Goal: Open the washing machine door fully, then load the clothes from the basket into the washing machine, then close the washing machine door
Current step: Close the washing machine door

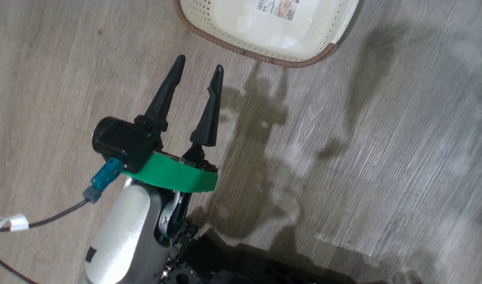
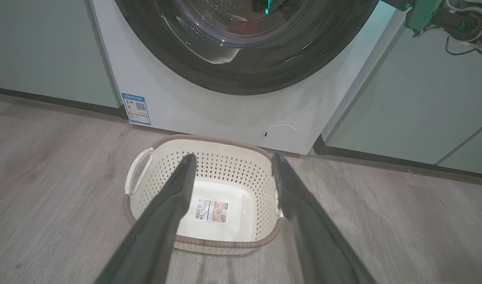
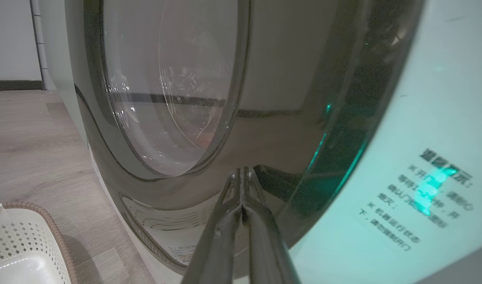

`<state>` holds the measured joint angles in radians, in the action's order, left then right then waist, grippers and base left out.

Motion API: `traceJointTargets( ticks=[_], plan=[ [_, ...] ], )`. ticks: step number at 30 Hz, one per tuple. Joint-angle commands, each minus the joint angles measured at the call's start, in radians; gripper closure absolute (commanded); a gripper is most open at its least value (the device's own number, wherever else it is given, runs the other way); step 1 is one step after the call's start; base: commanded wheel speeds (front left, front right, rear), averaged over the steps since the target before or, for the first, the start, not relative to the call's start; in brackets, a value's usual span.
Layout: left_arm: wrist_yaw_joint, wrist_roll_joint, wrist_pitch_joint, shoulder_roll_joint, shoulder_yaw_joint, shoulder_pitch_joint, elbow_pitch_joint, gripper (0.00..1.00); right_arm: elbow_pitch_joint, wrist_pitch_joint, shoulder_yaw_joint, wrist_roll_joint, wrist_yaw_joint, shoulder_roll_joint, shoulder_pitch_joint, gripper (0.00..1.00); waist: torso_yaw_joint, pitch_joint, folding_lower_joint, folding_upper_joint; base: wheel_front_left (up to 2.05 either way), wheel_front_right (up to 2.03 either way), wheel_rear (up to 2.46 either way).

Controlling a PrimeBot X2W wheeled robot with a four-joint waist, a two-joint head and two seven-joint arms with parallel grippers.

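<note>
Right jaws, pressed together, at the round, black-rimmed glass washing machine door (likely stiff, slick: push the rim); left jaws spread near empty cream perforated basket.

the washing machine door is gleaming glossy black around clear glass; the basket is showing smooth perforated plastic.

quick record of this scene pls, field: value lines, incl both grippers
basket: empty, on the floor in front of the washer; sticker on its bottom
clothes: reddish patch behind the door glass
door: lies against the washer front; whether it is latched cannot be told
left gripper: open, holds nothing, above the floor near the basket
right gripper: shut, tips at the door's black rim
</note>
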<state>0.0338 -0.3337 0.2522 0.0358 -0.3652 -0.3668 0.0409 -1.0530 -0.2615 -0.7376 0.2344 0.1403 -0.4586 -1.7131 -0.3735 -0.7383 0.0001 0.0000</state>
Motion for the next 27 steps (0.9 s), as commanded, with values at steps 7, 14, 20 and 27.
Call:
traceJointTargets(
  ticks=[7, 14, 20, 27],
  plan=[
    [0.006, 0.000, 0.010, 0.014, 0.033, -0.001, 0.024, 0.00, 0.006, 0.000, 0.090, -0.057, -0.010, 0.025, -0.005, 1.00, 0.013, 0.018, -0.0001, 0.0000, 0.00, 0.00, 0.00],
    [-0.005, 0.020, 0.010, 0.014, 0.057, 0.000, 0.014, 0.00, 0.043, 0.000, 0.127, -0.075, -0.010, 0.040, 0.097, 1.00, 0.051, 0.091, -0.0001, 0.0000, 0.00, 0.00, 0.00],
    [-0.027, 0.058, 0.010, 0.014, 0.094, 0.023, -0.012, 0.00, 0.120, 0.000, 0.134, -0.060, -0.010, 0.040, 0.259, 1.00, 0.101, 0.205, -0.0001, 0.0000, 0.00, 0.00, 0.00],
    [-0.052, 0.095, 0.010, 0.014, 0.147, 0.073, -0.037, 0.00, 0.275, 0.000, 0.185, 0.006, -0.010, 0.029, 0.495, 1.00, 0.167, 0.361, -0.0001, 0.0000, 0.00, 0.00, 0.00]
  ],
)
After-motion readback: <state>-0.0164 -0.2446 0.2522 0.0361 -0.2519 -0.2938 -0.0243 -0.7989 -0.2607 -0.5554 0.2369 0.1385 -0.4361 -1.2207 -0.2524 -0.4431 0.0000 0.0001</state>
